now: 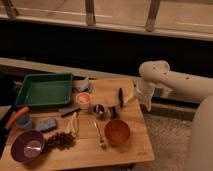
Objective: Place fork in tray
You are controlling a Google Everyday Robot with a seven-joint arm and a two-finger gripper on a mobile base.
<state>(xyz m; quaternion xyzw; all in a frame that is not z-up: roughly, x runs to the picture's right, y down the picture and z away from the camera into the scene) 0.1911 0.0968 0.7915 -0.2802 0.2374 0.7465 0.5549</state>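
The fork is slim and silvery and lies on the wooden table, between a banana and the orange bowl, tines toward the front edge. The green tray stands at the table's back left and looks empty. My gripper hangs at the end of the white arm over the table's right back edge. It is well to the right of the tray and behind and to the right of the fork. It holds nothing that I can see.
A short black stick lies beside the gripper. A small orange cup, two metal cups, a banana, a blue sponge, a dark-bladed knife, a dark food pile and a purple bowl lie around the fork.
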